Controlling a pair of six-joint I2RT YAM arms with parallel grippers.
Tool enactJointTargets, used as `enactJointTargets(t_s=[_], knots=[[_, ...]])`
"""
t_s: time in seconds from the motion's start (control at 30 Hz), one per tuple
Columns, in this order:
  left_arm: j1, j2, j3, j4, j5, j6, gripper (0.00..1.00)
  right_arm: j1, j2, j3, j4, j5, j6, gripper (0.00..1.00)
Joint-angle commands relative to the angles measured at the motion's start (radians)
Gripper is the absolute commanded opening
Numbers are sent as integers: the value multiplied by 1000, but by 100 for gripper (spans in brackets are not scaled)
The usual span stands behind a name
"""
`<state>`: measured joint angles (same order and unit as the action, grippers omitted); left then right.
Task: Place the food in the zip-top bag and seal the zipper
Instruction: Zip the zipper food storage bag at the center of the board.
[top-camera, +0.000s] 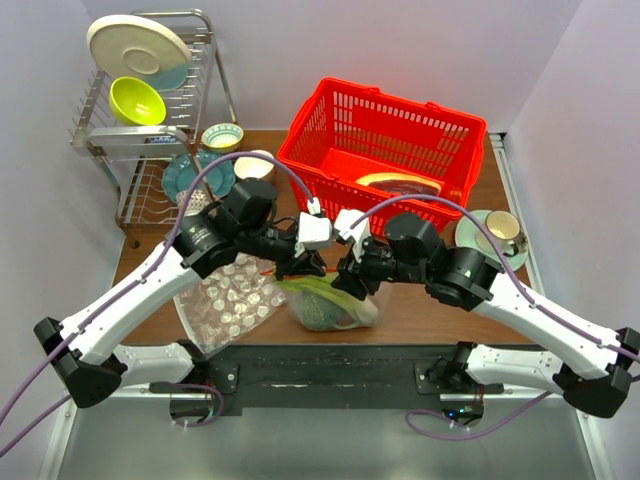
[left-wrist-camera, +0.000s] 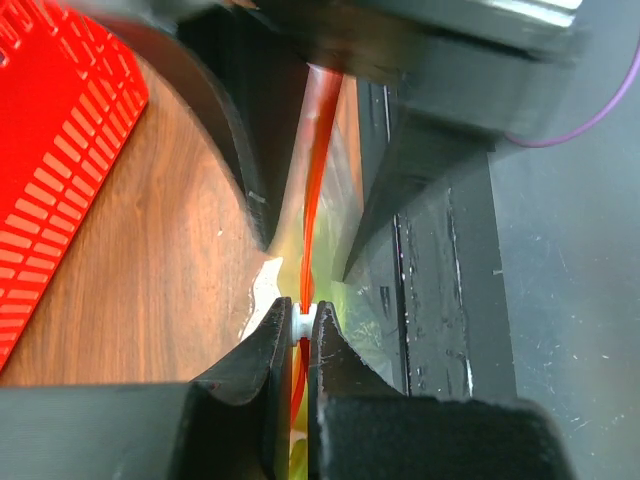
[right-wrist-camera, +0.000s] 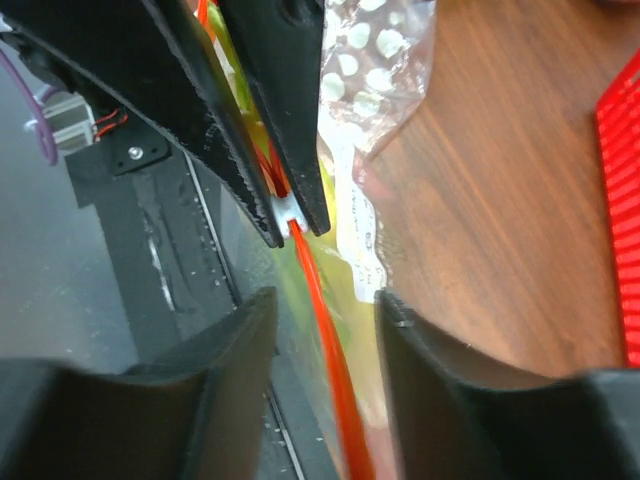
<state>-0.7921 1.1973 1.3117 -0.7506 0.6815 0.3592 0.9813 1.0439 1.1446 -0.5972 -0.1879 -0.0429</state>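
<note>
Left gripper (left-wrist-camera: 303, 328) first: its black fingers (left-wrist-camera: 262, 352) are pinched tight on a small white slider (left-wrist-camera: 303, 320) riding the thin orange-red plastic zipper strip (left-wrist-camera: 318, 160). From that pinch the strip runs straight ahead, long axis pointing right at the other arm.

And there's the right gripper (right-wrist-camera: 325, 300), jaws partly open and closing. It straddles the same strip and grips nothing, the orange line passing between its pads.

So the crinkly clear plastic zip-top bag (top-camera: 345, 310) hangs between the two grippers at the near edge of the brown wooden table (top-camera: 430, 310). Bright light-green toy stalks (top-camera: 318, 288) and a dark green toy ball (top-camera: 320, 316) show inside it; the slab I can't pick out.

Just left lies a clear bag printed with white dots (top-camera: 225, 300), not involved.

The left arm owns the slider, so my read is that the seal depends on drawing it along the strip's line. How much is already closed, I can't tell.
</note>
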Motion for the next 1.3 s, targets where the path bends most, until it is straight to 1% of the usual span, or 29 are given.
enactJointTargets(t_s=[0.0, 0.03, 0.07, 0.2, 0.23, 0.3, 0.37, 0.6, 0.8, 1.03, 1.27], knots=[[2, -48, 50, 23, 40, 17, 0, 0, -12, 26, 54, -36, -2, 23], [2, -51, 46, 19, 33, 15, 0, 0, -24, 21, 57, -22, 3, 4], [2, -53, 44, 16, 29, 14, 0, 0, -33, 9, 63, -13, 12, 0], [2, -61, 17, 28, 16, -2, 0, -1, -102, -26, 73, 73, 64, 0], [2, -61, 11, 34, 16, -5, 0, 0, -125, -29, 70, 138, 78, 0], [4, -62, -3, 40, 20, -8, 0, 0, -140, -29, 41, 191, 109, 0], [2, -62, -6, 42, 13, -11, 0, 0, -156, -19, -10, 301, 139, 0], [2, -79, -34, 48, -16, -29, 0, -1, -212, -17, -136, 484, 199, 0], [4, -85, -61, 46, -46, -45, 0, -1, -234, -22, -217, 551, 228, 0], [2, -110, -80, 43, -88, -81, 0, -1, -239, 16, -308, 679, 273, 0], [2, -136, -103, 33, -132, -95, 0, -1, -246, 23, -354, 746, 294, 0]])
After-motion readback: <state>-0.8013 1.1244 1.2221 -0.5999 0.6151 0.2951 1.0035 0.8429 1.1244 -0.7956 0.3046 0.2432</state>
